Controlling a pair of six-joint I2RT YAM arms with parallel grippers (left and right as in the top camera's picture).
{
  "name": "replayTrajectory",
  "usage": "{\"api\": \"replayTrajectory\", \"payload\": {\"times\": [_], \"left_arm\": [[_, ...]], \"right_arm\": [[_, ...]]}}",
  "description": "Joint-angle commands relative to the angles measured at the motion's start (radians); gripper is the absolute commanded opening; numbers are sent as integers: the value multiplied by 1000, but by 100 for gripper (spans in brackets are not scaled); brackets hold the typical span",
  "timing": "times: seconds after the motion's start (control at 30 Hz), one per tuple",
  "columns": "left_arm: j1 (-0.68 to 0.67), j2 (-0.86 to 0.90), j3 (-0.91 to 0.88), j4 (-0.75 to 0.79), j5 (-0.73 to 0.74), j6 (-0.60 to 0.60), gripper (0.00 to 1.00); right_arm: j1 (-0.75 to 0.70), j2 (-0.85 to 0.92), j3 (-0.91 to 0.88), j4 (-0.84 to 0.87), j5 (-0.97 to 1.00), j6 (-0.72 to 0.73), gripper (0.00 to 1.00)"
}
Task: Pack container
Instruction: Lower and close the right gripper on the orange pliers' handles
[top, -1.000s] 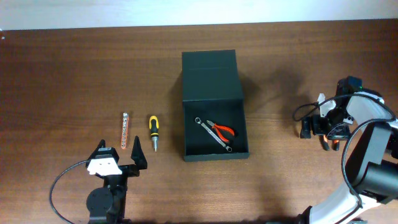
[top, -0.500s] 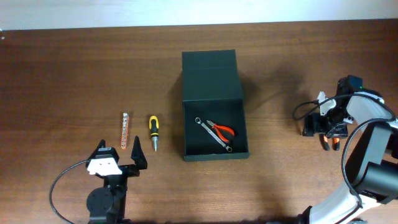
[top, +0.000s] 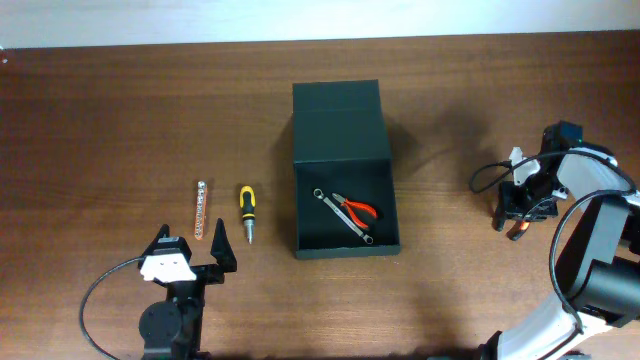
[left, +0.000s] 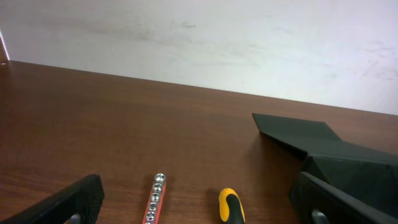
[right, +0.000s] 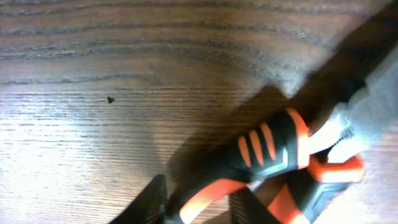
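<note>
The container (top: 389, 180) is a black box lying open in the middle of the table, its lid (top: 340, 120) flat behind it. Inside lie a wrench (top: 340, 217) and red-handled pliers (top: 357, 210). At the far right my right gripper (top: 512, 212) points down, closing on one handle of orange-and-black pliers (top: 518, 229) that lie on the wood. In the right wrist view that handle (right: 211, 180) lies between the fingers (right: 157, 198). My left gripper (top: 192, 242) stands open at the front left, nothing between its fingers (left: 65, 202).
A yellow-and-black screwdriver (top: 246, 212) and a strip of sockets (top: 200, 210) lie left of the container, just ahead of the left gripper. The left wrist view shows both, screwdriver (left: 231, 205) and sockets (left: 155, 198), with the container (left: 351, 165) at the right.
My right gripper's fingers are coming together from wide open onto the pliers handle. The left arm and the other tools have not moved.
</note>
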Motion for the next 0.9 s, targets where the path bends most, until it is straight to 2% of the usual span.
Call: {"api": "replayTrajectory", "payload": {"times": [0.0,0.17,0.5,0.67,0.87], "left_arm": [[-4,-1,-2,-5,7,16,99],[-4,-1,-2,-5,7,16,99],[-4,-1,-2,-5,7,16,99],[-4,-1,-2,-5,7,16,99],[-4,-1,-2,-5,7,16,99]], "right_arm": [[-1,10,-2,0,-12,-7,27],[-1,10,-2,0,-12,-7,18],[-2,10,-2,0,-12,-3,15],[-1,10,-2,1,-9,-4,4],[-1,10,-1,4,-9,-3,4]]}}
